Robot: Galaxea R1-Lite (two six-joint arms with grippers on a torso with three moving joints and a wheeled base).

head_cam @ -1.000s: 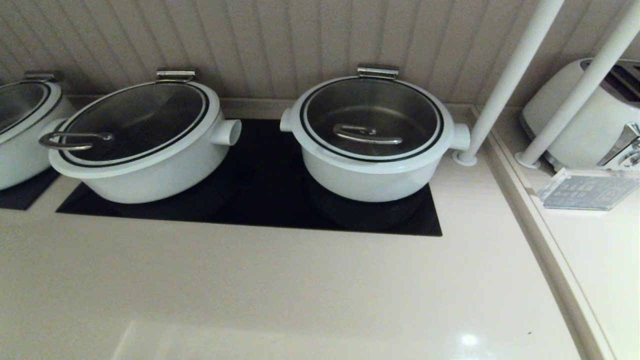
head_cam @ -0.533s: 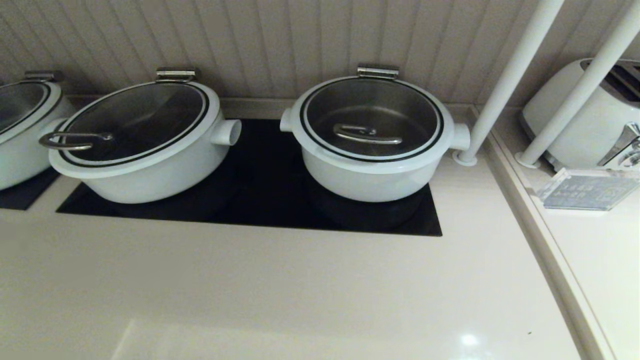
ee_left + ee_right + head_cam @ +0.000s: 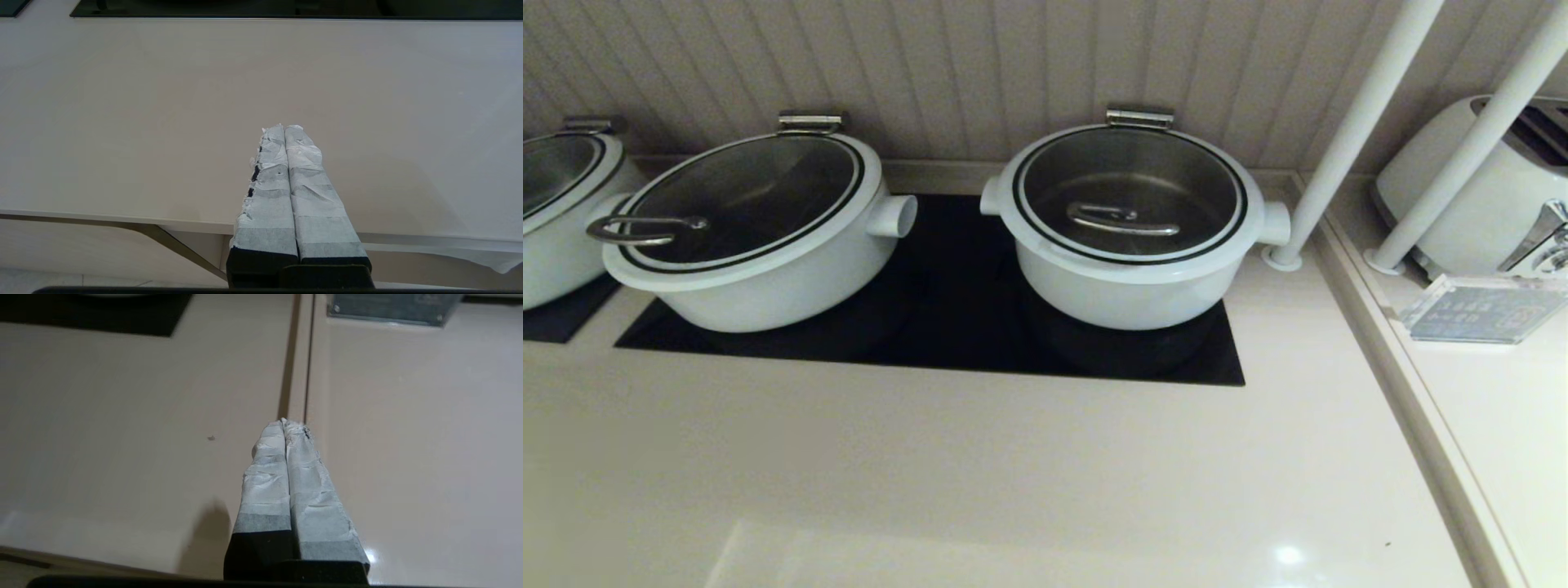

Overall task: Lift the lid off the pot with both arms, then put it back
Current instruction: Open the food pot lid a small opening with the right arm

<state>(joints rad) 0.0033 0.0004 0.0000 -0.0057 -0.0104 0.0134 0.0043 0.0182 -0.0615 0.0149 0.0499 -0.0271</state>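
The round white pot [image 3: 1131, 290] stands on the right part of the black cooktop [image 3: 956, 327], with stubby side handles and a steel hinge bracket [image 3: 1139, 117] at its back rim. The glass lid [image 3: 1131, 192] with a curved steel loop handle [image 3: 1123, 219] sits closed on it. Neither arm shows in the head view. My left gripper [image 3: 284, 127] is shut and empty over the bare counter near its front edge. My right gripper [image 3: 284, 422] is shut and empty over the counter next to a seam.
A wider white pot [image 3: 752, 229] with a loop-handled lid stands left of the task pot; a third pot [image 3: 556, 204] is at the far left. Two white poles [image 3: 1347, 131], a toaster [image 3: 1486, 188] and a clear sign holder [image 3: 1478, 309] stand at the right.
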